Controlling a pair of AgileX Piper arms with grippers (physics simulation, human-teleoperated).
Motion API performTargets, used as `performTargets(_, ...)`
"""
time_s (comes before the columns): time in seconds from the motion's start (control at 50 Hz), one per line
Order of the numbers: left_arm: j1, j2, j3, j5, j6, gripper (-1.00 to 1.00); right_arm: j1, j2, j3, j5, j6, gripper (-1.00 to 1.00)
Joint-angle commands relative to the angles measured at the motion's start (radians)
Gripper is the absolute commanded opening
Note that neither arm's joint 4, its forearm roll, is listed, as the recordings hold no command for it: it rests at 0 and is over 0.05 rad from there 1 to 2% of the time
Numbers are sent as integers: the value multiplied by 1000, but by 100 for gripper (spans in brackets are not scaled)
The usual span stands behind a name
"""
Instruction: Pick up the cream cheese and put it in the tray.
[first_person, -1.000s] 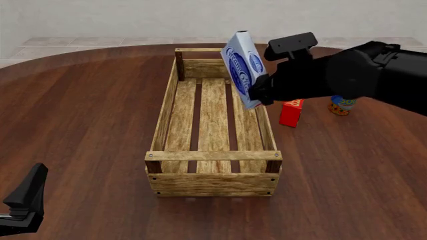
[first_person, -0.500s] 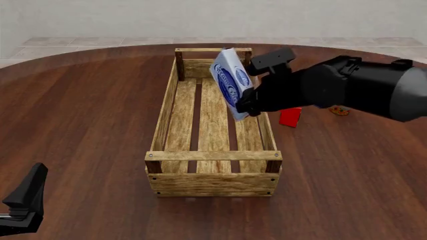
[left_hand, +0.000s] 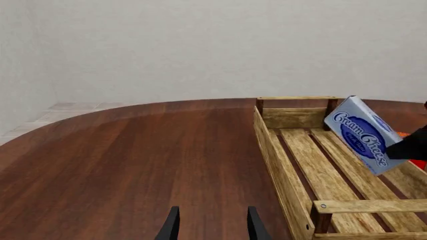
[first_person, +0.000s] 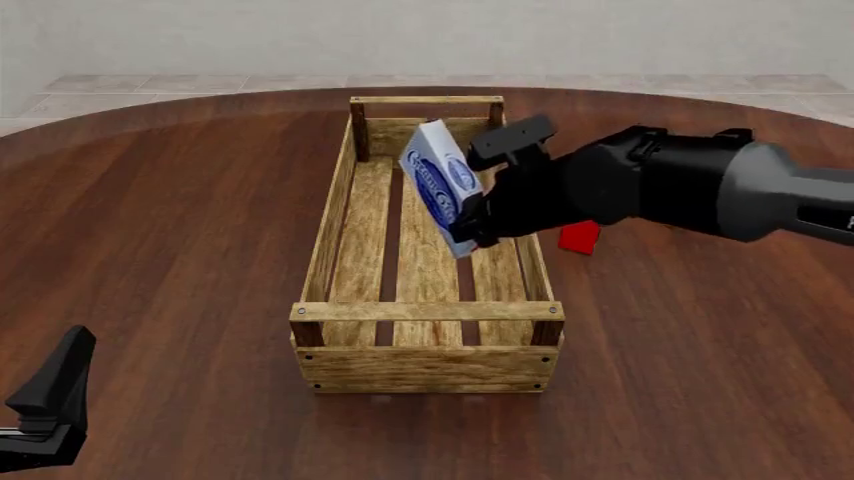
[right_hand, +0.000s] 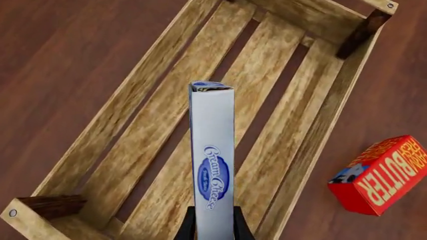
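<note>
Nearest you, the left gripper (left_hand: 211, 225) sat idle low over the dark wooden tabletop (first_person: 174, 230), its fingers apart and holding nothing. Beyond it lay the long light-wood slatted tray (first_person: 323, 240), with nothing resting on its slats. Above the tray's far half, your right gripper (first_person: 470, 222) had its fingers clamped on the lower end of the white-grey cream cheese box with the dark blue oval logo (first_person: 442, 185), held on edge and tilted (clear of the slats, as far as I could judge). So the pick-up was done; lowering and releasing remained. Past the tray's right side lay a small red butter box (right_hand: 377, 174).
</note>
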Motion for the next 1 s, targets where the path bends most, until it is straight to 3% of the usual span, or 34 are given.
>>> performTargets(0.02,0,1,1,-3,0,100,-7,52,-14,-15,-14,-100)
performTargets(0.36,0,3,0,-3,0,100,24,131,-65,4,-27,-100)
performTargets(0.84,0,7,2,-8,0,100,-6,186,-60,14,-97,-100)
performTargets(1.0,-1,7,1,-7,0,100,-1,206,-86,36,-98,-100)
